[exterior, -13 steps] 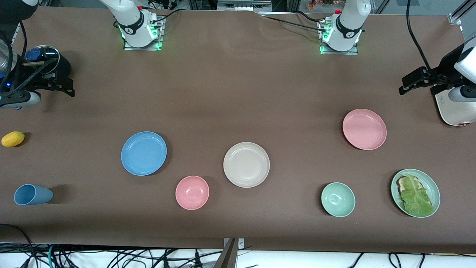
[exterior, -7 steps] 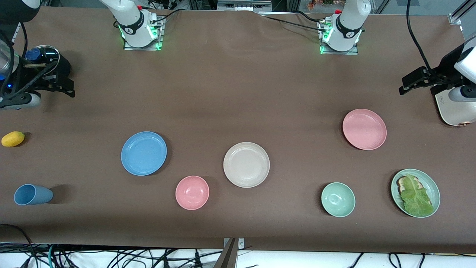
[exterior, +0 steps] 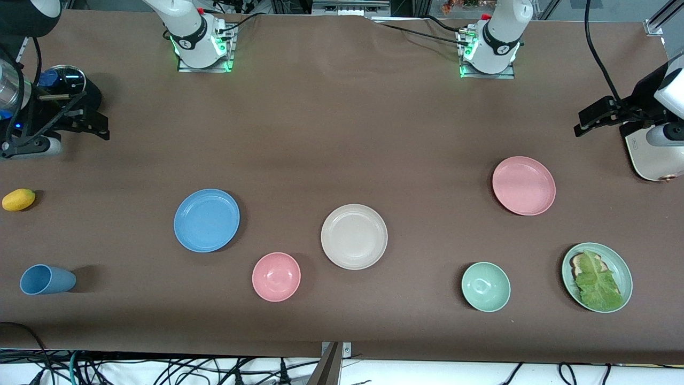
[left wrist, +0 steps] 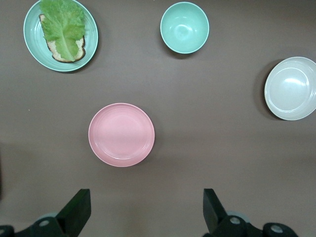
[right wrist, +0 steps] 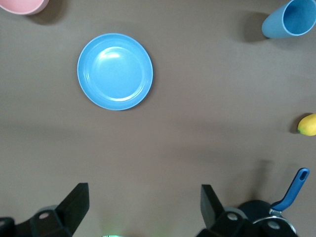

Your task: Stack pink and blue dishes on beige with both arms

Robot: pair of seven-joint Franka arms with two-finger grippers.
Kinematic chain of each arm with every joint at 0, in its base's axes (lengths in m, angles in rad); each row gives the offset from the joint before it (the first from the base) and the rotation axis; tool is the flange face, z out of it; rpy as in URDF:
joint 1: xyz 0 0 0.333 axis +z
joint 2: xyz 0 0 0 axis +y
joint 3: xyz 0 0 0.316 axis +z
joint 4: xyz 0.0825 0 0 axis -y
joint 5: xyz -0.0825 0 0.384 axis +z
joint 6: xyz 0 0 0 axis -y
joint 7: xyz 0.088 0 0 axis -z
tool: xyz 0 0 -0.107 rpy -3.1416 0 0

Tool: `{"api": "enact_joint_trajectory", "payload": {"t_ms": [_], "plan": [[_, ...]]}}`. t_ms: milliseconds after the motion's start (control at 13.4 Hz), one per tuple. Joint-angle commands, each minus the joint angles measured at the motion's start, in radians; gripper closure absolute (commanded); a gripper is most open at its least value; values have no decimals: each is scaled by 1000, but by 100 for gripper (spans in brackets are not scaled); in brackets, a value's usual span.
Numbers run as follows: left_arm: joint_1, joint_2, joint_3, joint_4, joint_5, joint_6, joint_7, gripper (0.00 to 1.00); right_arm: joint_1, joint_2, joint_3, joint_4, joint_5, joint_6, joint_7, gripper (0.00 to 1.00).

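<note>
Brown table point(exterior: 342, 133) seen from a high front camera, with both arm bases along its upper edge. Beige plate point(exterior: 354, 236) near the middle of the table, flat and bare. Blue plate point(exterior: 207, 220) toward the right arm's end, well apart from the beige plate and slightly farther from the camera than it. Pink plate point(exterior: 523, 185) toward the left arm's end, farther from the camera than the beige plate, also well apart from it. Nothing stacked yet: all three plates separate on the cloth. Small pink bowl point(exterior: 276, 276) between the blue and beige plates and nearer to the camera than both. Mint-green bowl point(exterior: 486, 286) nearer to the camera than the pink plate; beside it, toward the left arm's end, a green plate point(exterior: 620, 264) carrying toast under a lettuce leaf point(exterior: 597, 280). Blue cup point(exterior: 47, 279) lying on its side and a yellow lemon point(exterior: 18, 199) at the right arm's end. Left gripper point(left wrist: 145, 210) raised over bare table at the left arm's end, fingers spread wide, nothing between them. Right gripper point(right wrist: 143, 207) raised over the right arm's end of the table, fingers likewise spread wide and empty, a dark pot with a blue handle point(right wrist: 294, 185) close by.
</note>
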State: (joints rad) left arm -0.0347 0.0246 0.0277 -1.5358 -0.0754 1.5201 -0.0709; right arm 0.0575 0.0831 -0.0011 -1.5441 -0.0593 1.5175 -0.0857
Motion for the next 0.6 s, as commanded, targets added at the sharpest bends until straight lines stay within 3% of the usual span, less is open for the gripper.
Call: {"api": "enact_joint_trajectory", "payload": {"t_ms": [0,299,523], "plan": [[4,9,8,20,-26,-14,-3,0,7,-13,6,9,-14,-81,-6,0],[2,20,8,22,-27,-9,-1,0,11,-11,7,33,-20,-79,0,0],[-10,70,8,22,-20,-5,-1,0,24,-10,10,36,-17,15,-2,0]]}}
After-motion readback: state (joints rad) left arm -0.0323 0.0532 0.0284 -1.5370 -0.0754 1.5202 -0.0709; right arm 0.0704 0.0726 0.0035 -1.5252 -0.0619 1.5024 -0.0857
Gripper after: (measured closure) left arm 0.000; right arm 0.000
